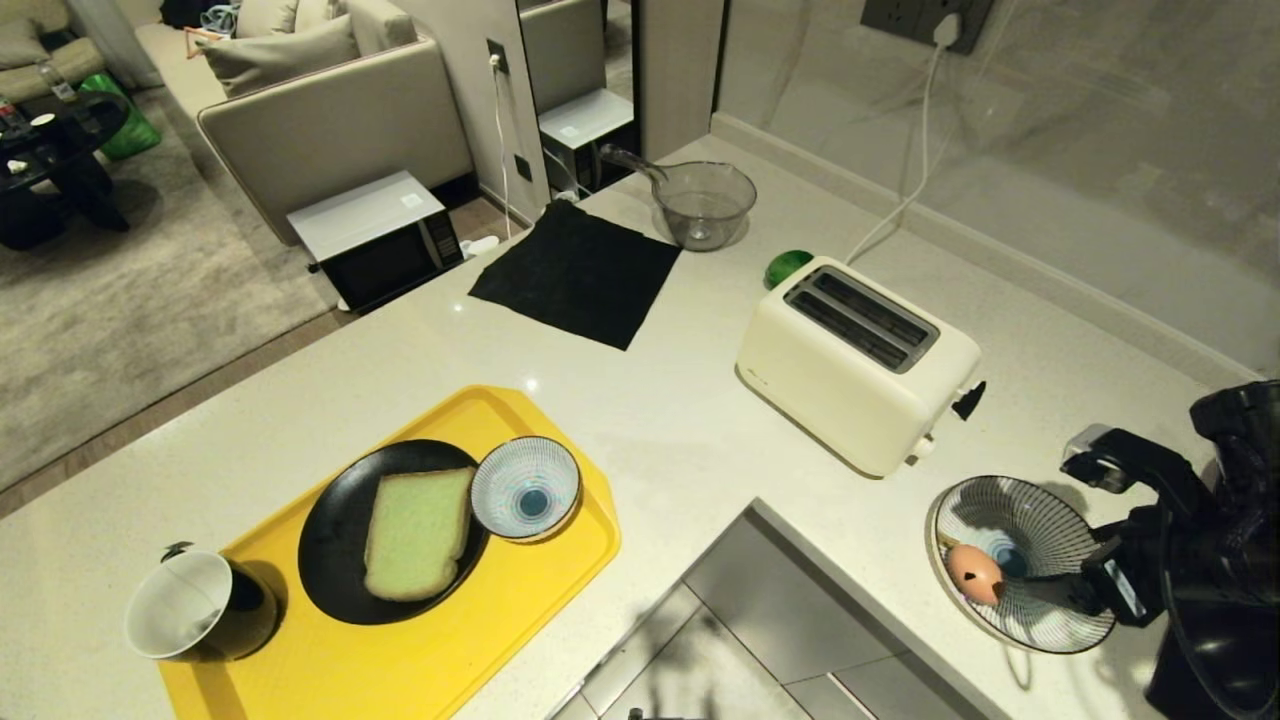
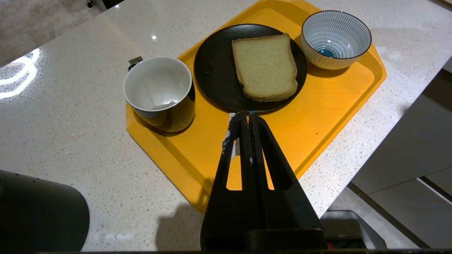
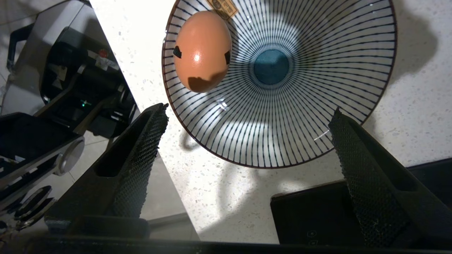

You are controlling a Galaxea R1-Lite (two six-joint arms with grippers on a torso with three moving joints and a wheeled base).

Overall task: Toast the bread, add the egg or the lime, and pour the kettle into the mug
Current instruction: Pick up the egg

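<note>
The pale green bread (image 1: 418,533) (image 2: 265,67) lies flat on a black plate (image 1: 330,560) on the yellow tray (image 1: 560,590). The black mug (image 1: 190,605) (image 2: 159,90), white inside, stands at the tray's left corner. The spotted egg (image 1: 973,572) (image 3: 202,49) rests inside a wide striped bowl (image 1: 1040,620) (image 3: 282,141). My right gripper (image 1: 1050,525) (image 3: 247,116) hovers open over that bowl's rim, short of the egg and holding nothing. The lime (image 1: 787,266) sits behind the toaster. My left gripper (image 2: 245,118) is shut and empty above the tray's near side. I cannot pick out the kettle.
A cream two-slot toaster (image 1: 855,360) stands mid-counter. A black cloth (image 1: 578,270) and a glass pot (image 1: 703,200) lie farther back. A small striped bowl (image 1: 527,487) shares the tray. The counter edge drops to floor (image 1: 760,620). A flat black slab (image 3: 317,211) lies beside the wide bowl.
</note>
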